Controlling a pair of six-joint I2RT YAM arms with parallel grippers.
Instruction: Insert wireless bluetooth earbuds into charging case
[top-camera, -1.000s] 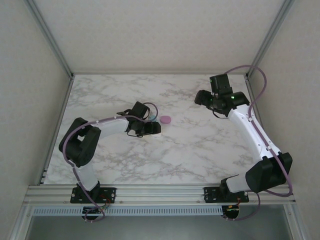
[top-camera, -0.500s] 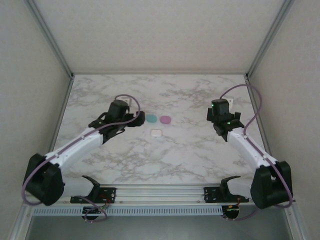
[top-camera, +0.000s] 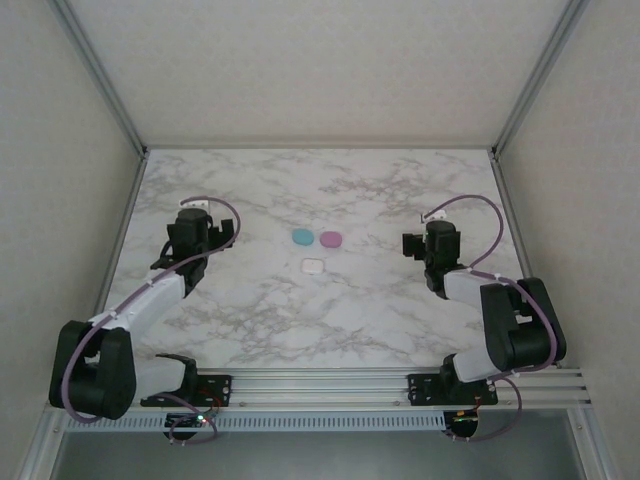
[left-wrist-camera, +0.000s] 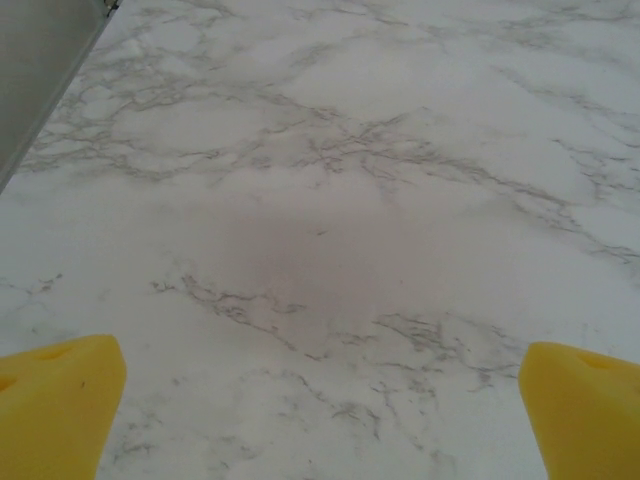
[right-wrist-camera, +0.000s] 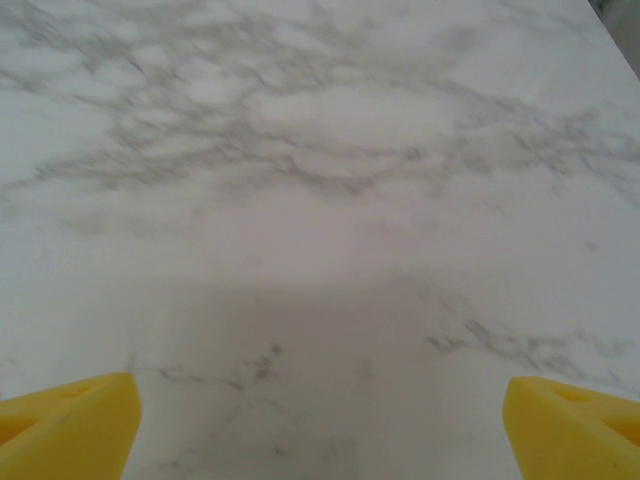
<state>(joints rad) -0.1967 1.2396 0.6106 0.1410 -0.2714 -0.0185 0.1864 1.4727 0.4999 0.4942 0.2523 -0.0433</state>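
Left arm just swung out to the side, right arm came down, left tool (left-wrist-camera: 320, 410) and right tool (right-wrist-camera: 320, 420) spread wide, empty over bare desk (top-camera: 400, 320). Mid-desk: white pebble (top-camera: 314, 266), then teal pebble (top-camera: 301, 237) and pink pebble (top-camera: 332, 239) side by side beyond. Buds or cases? Too small to tell. Looks like wrap-up.

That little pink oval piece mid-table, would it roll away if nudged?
Probably not: the pink oval piece lies low and flat on the smooth marble table, so it would more likely slide. Being so small, it is probably light, and its rounded shape may slip from a pinch.
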